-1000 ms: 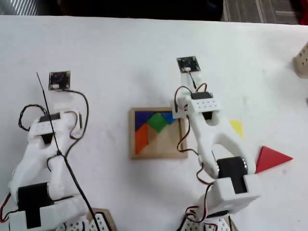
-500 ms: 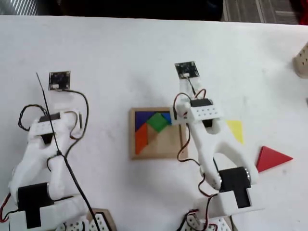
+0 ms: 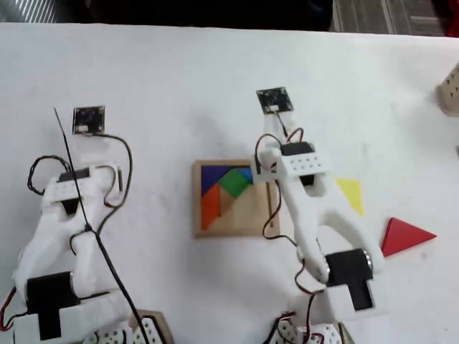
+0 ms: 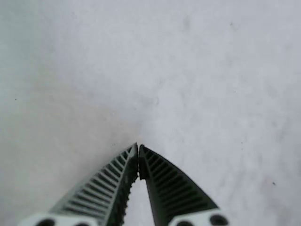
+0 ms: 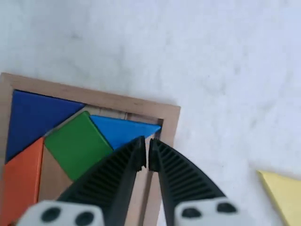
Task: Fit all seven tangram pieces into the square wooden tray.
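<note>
Seeing a red triangle [image 3: 405, 235] lying loose lower right, a yellow piece [image 3: 351, 193] just up-left of it, both outside the tray [image 3: 197, 215] at centre. Noticing the right gripper [image 5: 146, 146] pinched closed, empty, at the tray's right rim. Guessing at grabbing yellow next, lying rightward of that gripper, nearest this arm. Spotting the left gripper [image 4: 138, 148] closed too, parked far left.

The square wooden tray [image 3: 232, 231] is lying flat on the worktop, holding four pieces along its far and left sides. A dark blue triangle [image 3: 209, 176] is sitting in its far-left corner, touching a tilted green square [image 3: 234, 182]. A light blue triangle [image 3: 249, 173] is lying against the far rim, and an orange piece [image 3: 209, 208] against the left rim. A yellow piece [image 3: 351, 193] is lying right of the tray, with a red triangle [image 3: 405, 235] farther right.
</note>
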{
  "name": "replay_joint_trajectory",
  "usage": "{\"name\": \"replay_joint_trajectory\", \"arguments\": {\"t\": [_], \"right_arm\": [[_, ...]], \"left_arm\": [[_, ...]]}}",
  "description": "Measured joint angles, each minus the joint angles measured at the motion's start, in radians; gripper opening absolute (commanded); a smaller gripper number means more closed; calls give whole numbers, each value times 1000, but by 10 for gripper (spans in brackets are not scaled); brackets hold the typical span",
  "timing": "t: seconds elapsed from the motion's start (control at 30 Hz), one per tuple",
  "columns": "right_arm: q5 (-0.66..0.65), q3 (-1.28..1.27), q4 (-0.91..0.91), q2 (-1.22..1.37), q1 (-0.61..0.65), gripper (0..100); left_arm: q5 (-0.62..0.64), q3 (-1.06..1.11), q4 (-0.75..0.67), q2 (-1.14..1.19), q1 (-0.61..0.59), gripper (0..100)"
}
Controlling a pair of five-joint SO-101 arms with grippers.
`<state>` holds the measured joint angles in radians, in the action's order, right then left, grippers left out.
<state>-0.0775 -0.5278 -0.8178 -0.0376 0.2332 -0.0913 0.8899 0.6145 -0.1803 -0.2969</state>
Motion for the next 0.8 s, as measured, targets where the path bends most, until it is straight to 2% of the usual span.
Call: {"name": "replay_joint_trajectory", "arguments": {"t": [0.1,0.3,0.43,0.63,0.8], "right_arm": [[0,-40,-2,-78,-31,18],[0,-107,18,-103,-11,18],[0,-107,66,-44,38,18],[0,-103,201,78,48,18],[-3,-21,117,114,58,18]], "left_arm": [[0,0,0,0,0,24],[0,0,0,0,0,24],[0,0,0,0,0,24],[0,0,0,0,0,24],[0,0,0,0,0,24]]}}
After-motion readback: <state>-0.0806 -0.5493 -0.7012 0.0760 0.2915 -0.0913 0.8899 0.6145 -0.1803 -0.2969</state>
